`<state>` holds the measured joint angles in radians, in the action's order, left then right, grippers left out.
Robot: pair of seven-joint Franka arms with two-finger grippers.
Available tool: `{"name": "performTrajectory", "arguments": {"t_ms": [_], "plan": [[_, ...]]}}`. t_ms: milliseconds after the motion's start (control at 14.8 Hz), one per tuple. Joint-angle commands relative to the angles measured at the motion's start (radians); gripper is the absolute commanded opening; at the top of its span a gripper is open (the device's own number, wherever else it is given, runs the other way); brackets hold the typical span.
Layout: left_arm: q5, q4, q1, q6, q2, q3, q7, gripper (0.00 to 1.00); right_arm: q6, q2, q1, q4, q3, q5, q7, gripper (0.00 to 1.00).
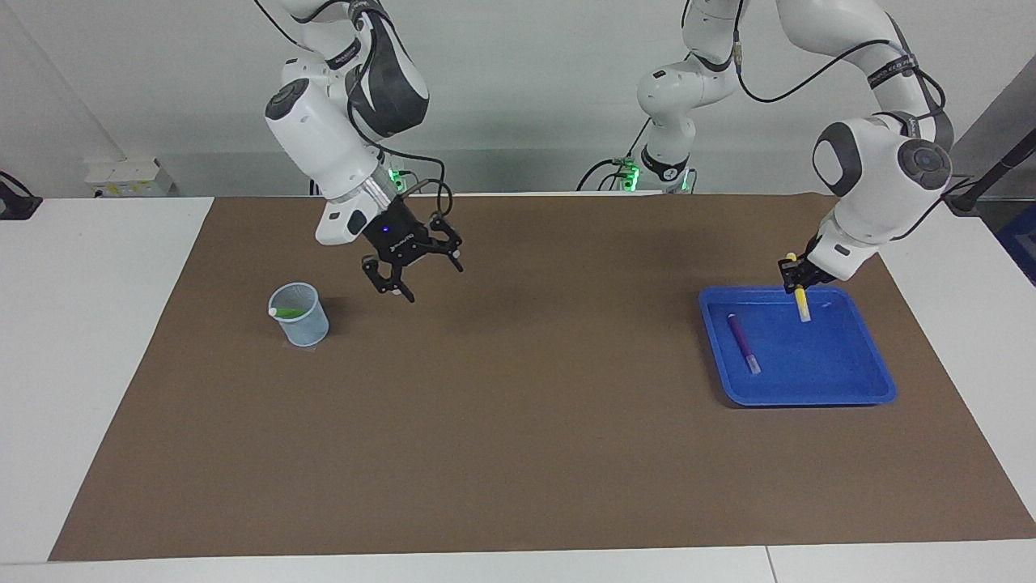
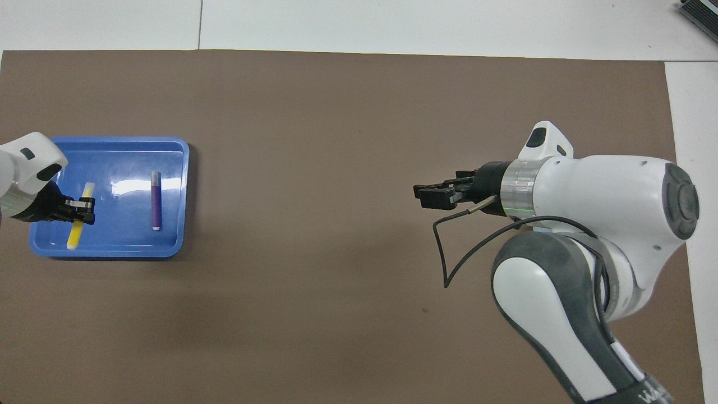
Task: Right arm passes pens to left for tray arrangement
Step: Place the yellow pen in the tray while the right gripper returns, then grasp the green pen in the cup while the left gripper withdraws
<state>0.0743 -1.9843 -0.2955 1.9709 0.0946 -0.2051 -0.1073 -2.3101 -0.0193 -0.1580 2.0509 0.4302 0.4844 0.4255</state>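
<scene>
At left of the facing view the green pen (image 1: 290,312) lies in the cup (image 1: 299,315). Just right of it my right gripper (image 1: 414,274) hangs above the mat, jaws spread and empty. At right, in the tray (image 1: 842,390), the purple pen (image 1: 743,343) lies flat; my left gripper (image 1: 797,276) clamps the yellow pen (image 1: 801,301) over the tray. I should lower it parallel beside purple, then release gently. 1 pen remains.

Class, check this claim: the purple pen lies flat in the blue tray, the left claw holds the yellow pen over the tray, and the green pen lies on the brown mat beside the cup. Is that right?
Not quite. The facing view shows the green pen inside the pale cup, not on the mat. The rest holds: purple pen in the blue tray, yellow pen in the left claw.
</scene>
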Motion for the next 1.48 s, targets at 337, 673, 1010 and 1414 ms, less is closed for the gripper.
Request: {"name": "performTrajectory", "arguments": {"t_ms": [337,673,1010,1414], "plan": [[0.041,-0.018,-0.027,0.201,0.148,-0.005,-0.002,0.0,0.095,0.001,-0.222,0.054,0.01,-0.288,0.312,1.0],[0.053,-0.062,-0.028,0.324,0.194,-0.005,0.006,0.0,0.103,-0.002,-0.267,0.048,0.007,-0.493,0.344,1.0],[0.053,-0.087,-0.03,0.376,0.201,-0.005,0.006,0.0,0.106,-0.001,-0.383,0.051,0.008,-0.521,0.385,1.0],[0.053,-0.08,-0.048,0.358,0.203,-0.007,0.011,1.0,0.172,0.05,-0.408,0.052,0.015,-0.515,-0.199,0.92]]}}
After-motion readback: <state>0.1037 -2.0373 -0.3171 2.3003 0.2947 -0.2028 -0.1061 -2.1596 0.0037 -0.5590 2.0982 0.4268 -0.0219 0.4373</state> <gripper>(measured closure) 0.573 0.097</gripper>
